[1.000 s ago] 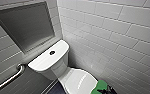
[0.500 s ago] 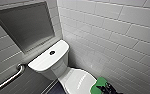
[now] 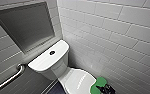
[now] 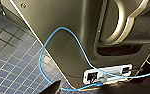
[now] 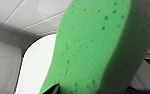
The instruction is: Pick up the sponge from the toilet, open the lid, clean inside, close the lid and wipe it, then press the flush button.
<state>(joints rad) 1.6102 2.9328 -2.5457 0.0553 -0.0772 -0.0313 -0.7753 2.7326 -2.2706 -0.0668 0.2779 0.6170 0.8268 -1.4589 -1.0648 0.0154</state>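
at the lower right of the head view, the right gripper (image 3: 105, 89) had its fingers closed on the green sponge (image 3: 97, 83), just beside the front rim of the shut lid (image 3: 78, 80). the toilet (image 3: 56, 73) stood in the tiled corner, with the flush button (image 3: 52, 52) dark on the tank top. the left gripper (image 4: 54, 89) hung over the mosaic floor (image 4: 11, 62), and its state could not be told. the lid was not yet lifted. doing that well likely meant keeping a firm squeeze on the soft sponge and catching the lid under its front edge.
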